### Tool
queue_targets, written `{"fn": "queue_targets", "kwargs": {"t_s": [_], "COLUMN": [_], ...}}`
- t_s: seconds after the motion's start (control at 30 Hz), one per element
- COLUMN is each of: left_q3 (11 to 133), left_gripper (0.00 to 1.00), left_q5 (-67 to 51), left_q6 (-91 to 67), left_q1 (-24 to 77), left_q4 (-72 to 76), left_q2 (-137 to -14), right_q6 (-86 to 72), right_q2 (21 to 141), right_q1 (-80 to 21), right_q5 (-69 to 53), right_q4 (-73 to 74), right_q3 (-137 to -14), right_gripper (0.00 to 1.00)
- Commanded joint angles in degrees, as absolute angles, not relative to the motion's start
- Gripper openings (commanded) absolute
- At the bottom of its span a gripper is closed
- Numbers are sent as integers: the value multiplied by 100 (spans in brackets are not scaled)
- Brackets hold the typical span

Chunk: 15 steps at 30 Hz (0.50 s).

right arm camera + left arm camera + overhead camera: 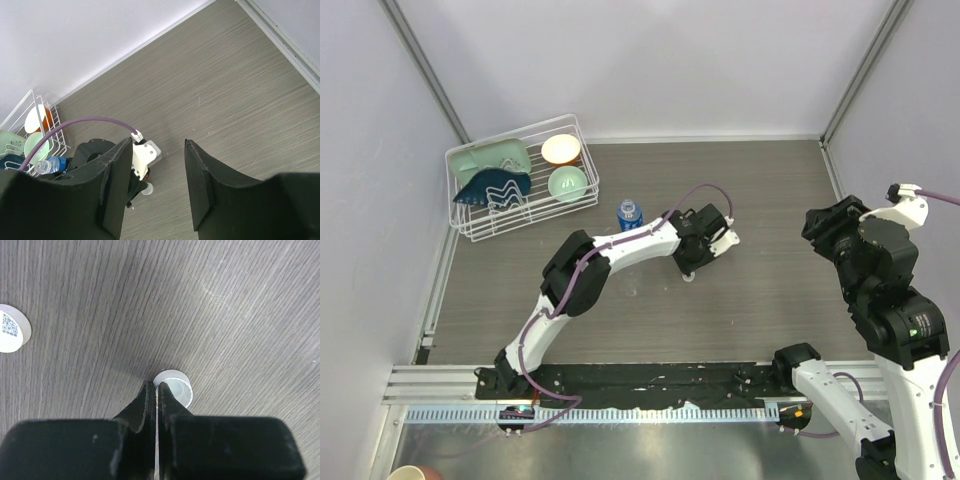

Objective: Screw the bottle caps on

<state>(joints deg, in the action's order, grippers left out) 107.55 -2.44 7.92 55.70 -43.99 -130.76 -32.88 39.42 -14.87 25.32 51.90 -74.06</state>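
My left gripper (691, 264) (156, 388) is down at the table's middle, shut on the wall of a white bottle cap (175, 384) (688, 276) (147, 188). The cap lies open side up, with one finger inside it and one outside. A second white cap (13, 328), with a printed code on its top, lies flat on the table to the left. The bottle with the blue label (629, 214) (50, 164) stands upright just left of that arm, with no cap on it. My right gripper (823, 226) (159, 141) hangs raised at the right, open and holding nothing.
A white wire dish rack (480, 225) (30, 107) stands at the back left with green, cream and blue dishes in it. Grey walls close the table on three sides. The left arm stretches diagonally across the middle.
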Motion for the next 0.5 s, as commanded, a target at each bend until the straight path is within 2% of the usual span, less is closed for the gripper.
{"fn": "queue_targets", "kwargs": {"t_s": [0.0,0.17,0.23,0.33,0.37,0.4,0.47], "left_q3": [10670,10845,10933,10471,10250,10039,10254], "left_gripper": [0,0,0,0,0,0,0], "left_q5": [-378,-369,-290,-80,208,324,745], "left_q6": [730,650,650,843,913,1018,1351], "left_q1": [5537,5537,5537,5537,5537,5537,5555], "left_q4": [-4456,-4702,-4782,-4265,-4019,-3529,-3768], "left_q2": [-12964,-12262,-11859,-10612,-9825,-9452,-9107], "right_q6": [-3225,-3383,-3445,-3699,-3805,-3867,-3963], "right_q2": [4069,4218,4350,4613,4693,4754,4886], "right_q1": [-1476,-1468,-1477,-1477,-1477,-1477,-1477], "right_q5": [2461,2452,2409,2085,1935,1716,1086], "right_q4": [4983,4992,4992,4966,4827,4721,4284], "right_q3": [-7594,-7673,-7717,-7805,-7813,-7813,-7726], "right_gripper": [51,50,54,56,57,59,63]}}
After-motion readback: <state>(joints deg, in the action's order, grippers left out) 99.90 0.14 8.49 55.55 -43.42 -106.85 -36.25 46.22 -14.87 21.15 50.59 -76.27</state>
